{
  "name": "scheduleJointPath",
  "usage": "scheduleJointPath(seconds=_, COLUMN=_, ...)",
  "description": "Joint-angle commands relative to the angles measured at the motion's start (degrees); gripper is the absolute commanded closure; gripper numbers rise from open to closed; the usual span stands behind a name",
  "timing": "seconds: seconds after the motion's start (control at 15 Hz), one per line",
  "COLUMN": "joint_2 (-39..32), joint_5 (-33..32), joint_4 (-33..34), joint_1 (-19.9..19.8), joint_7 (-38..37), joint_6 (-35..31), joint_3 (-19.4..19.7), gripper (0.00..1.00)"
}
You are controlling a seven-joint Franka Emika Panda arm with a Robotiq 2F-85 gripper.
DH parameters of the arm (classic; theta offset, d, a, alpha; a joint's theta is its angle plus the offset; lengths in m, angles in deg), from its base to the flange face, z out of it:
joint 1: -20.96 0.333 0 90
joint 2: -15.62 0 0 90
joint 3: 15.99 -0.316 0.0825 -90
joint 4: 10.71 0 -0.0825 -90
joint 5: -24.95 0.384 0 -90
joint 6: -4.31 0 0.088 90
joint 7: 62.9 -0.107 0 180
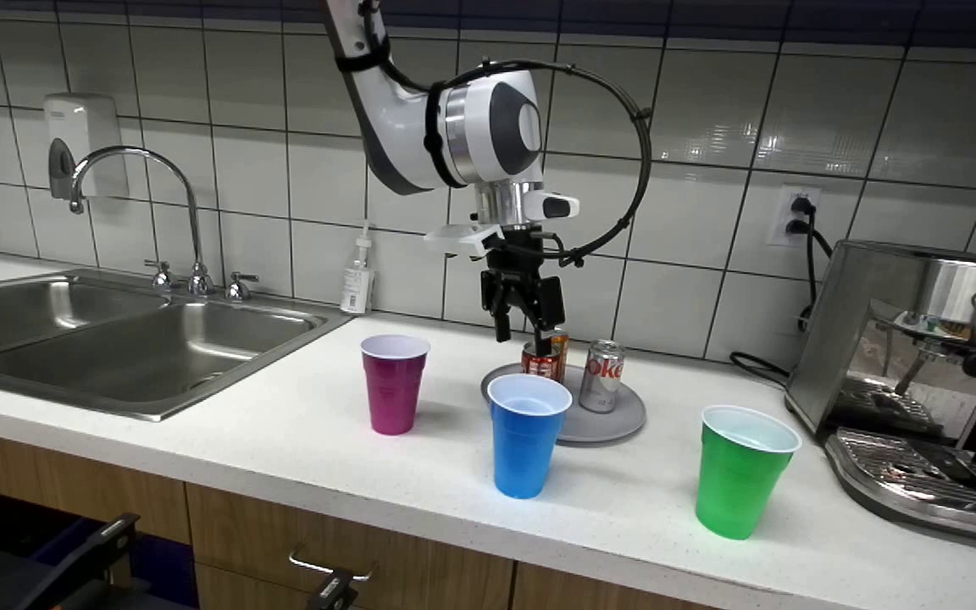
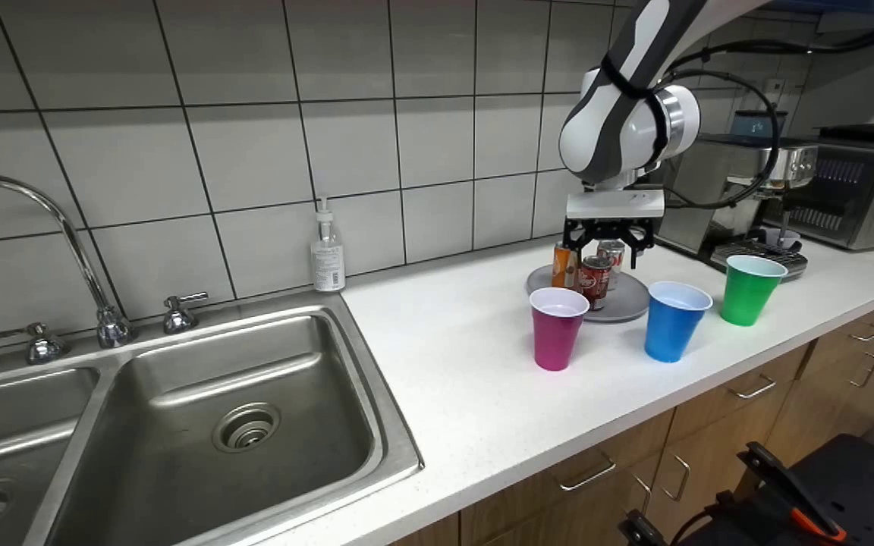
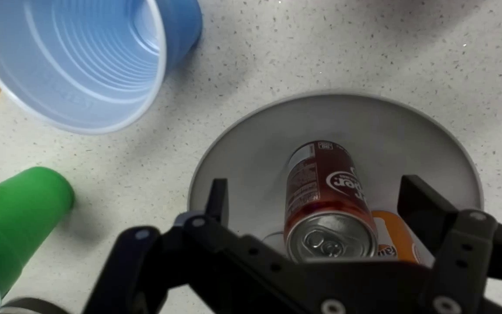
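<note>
Pincer near red can, orange can partly hidden

This is a kitchen. Well to the left of the robot's black fingers, in an exterior view, there is a metal sink with a tall bent tap. Well to their right is a shiny coffee machine. Past that is a silver box that looks like a small oven. Behind the fingers are big white wall tiles. Below the fingers runs a long white counter, with wooden drawers under it.
</note>
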Motion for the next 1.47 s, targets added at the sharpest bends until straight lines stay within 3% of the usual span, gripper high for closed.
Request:
scheduleJointPath(seconds=0.0, joint_2=-2.9, joint_5=2.8, joint_4=4.3, joint_1=0.8, joint_7=-1.4, joint_6=3.1, joint_3=1.0, gripper=0.0)
scheduleJointPath(seconds=1.4, joint_2=-12.9, joint_5=10.6, joint_4=17.6, joint_1=-0.1, joint_7=-1.6, joint_6=8.8, joint_3=1.5, gripper=0.0)
